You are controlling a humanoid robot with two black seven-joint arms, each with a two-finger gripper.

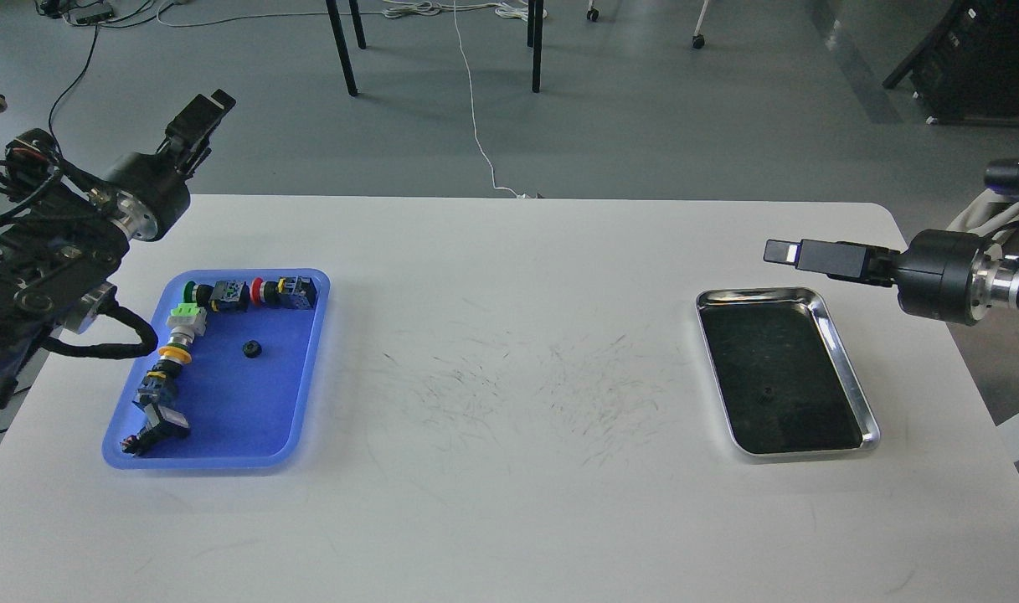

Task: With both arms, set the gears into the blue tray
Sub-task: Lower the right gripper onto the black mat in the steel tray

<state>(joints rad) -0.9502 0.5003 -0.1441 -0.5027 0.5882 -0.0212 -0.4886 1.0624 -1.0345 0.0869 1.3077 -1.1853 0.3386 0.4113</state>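
Between picks: one gear [251,348] in blue tray [224,452] at left, another gear [765,392] in silver tray [844,368] at right awaiting right end effector [777,250]; right end effector's fingers open, left end effector [212,105] raised upper left.

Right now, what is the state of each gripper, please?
Left gripper: cannot tell if open or closed; nothing visible in it.
Right gripper: open, seen side-on; nothing visible in it.

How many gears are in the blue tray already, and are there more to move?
Done: one gear lies in the blue tray, beside the push-button switch parts. In hand: nothing; the left gripper and right gripper hang clear of both trays. Left: a small dark gear-like speck sits in the silver metal tray.
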